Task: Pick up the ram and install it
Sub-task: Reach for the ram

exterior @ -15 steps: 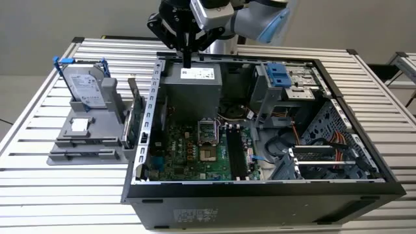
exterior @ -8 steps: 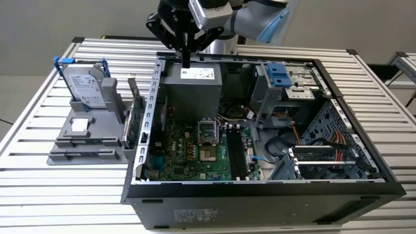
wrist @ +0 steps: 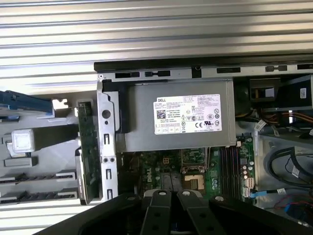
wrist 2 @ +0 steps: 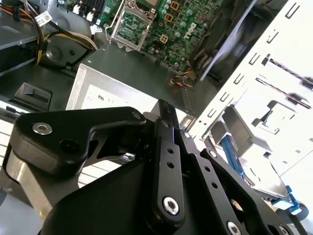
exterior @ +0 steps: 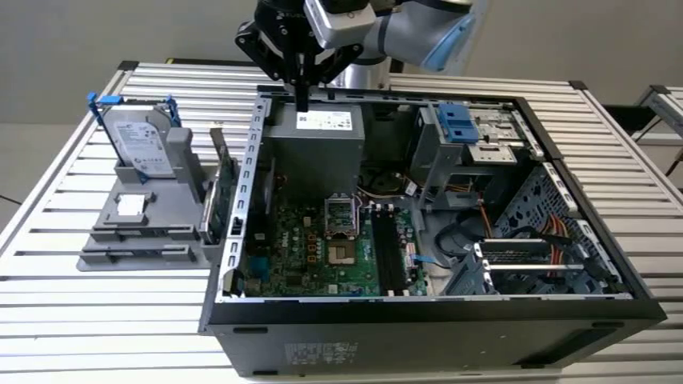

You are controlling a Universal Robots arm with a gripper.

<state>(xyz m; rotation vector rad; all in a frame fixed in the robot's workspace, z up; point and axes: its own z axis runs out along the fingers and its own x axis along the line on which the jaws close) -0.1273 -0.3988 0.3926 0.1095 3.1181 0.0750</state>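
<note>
The ram [exterior: 217, 152], a thin, narrow bluish-green circuit-board stick, stood on edge at the near side of a grey plastic rack [exterior: 139, 240], just outside the side wall of an open black computer case [exterior: 427, 320]. In the first wrist view it showed as a slim green strip [wrist: 86, 122] hard against that perforated wall. A larger green expansion card [exterior: 210, 212] stood on edge just beside it, and where one ended and the other began could not be told exactly. A silver hard drive with blue clips [exterior: 142, 142] leaned in the same rack, further to the exterior view's left.

The black gripper [exterior: 302, 104] hung over the back corner of the case, above a grey metal power supply box [exterior: 315, 152]. Its fingers [wrist: 161, 198] were pressed together with nothing between them, as both wrist views showed [wrist 2: 164, 110]. The ram lay lower and to the exterior view's left of them, well apart, with the case wall between. A green motherboard [exterior: 320, 248] lay on the case floor, and case and rack both rested on a slatted metal tabletop [exterior: 64, 320].
</note>
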